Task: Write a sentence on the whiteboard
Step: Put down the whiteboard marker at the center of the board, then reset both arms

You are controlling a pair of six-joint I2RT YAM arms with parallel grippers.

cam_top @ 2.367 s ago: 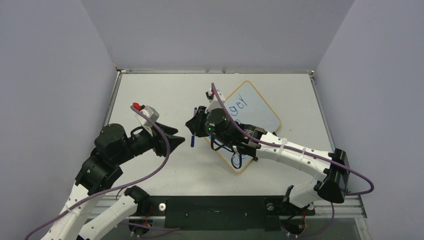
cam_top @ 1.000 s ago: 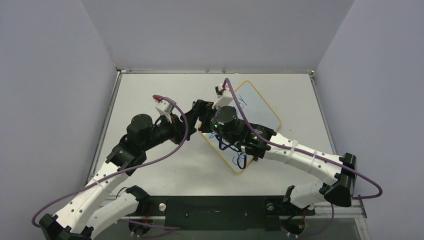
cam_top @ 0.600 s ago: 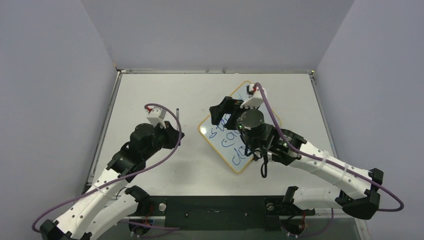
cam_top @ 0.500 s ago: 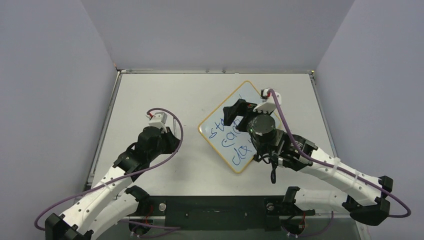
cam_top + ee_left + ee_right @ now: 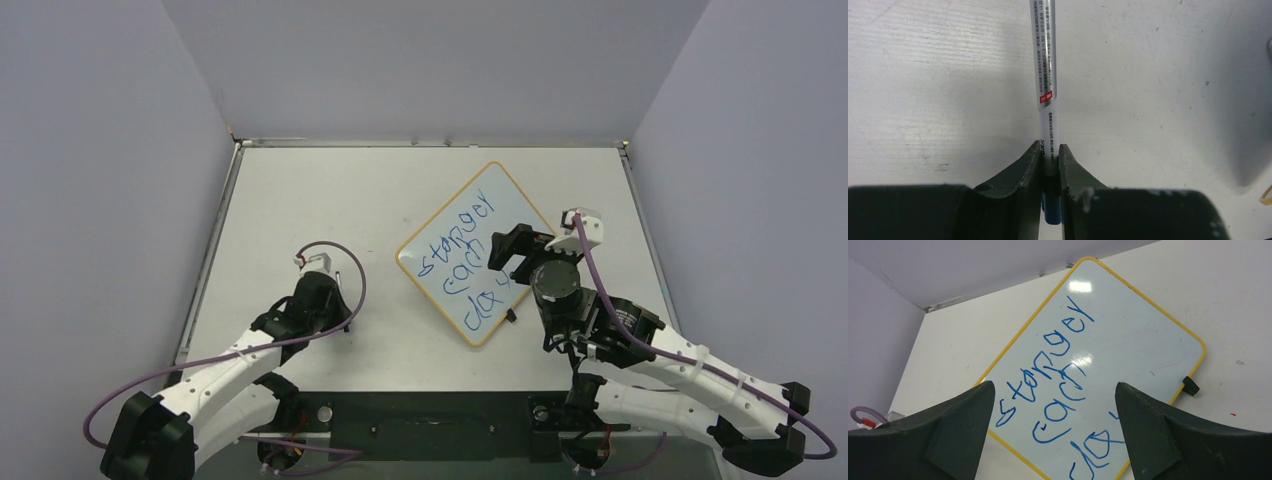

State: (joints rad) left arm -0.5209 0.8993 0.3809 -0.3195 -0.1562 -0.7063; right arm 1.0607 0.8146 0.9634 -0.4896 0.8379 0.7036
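White marker point(image 5: 1047, 75) with printed label and blue end, against scuffed pale table point(image 5: 300, 200), lavender walls point(image 5: 430, 70)

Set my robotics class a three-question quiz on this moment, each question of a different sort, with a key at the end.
1. True or false: the left gripper is shut on the marker.
2. The right gripper is: A wide open, holding nothing; B shut on an eraser; C shut on a cap.
3. Fill in: the sentence on the whiteboard runs over ____ lines of blue writing.
Key: 1 true; 2 A; 3 three.
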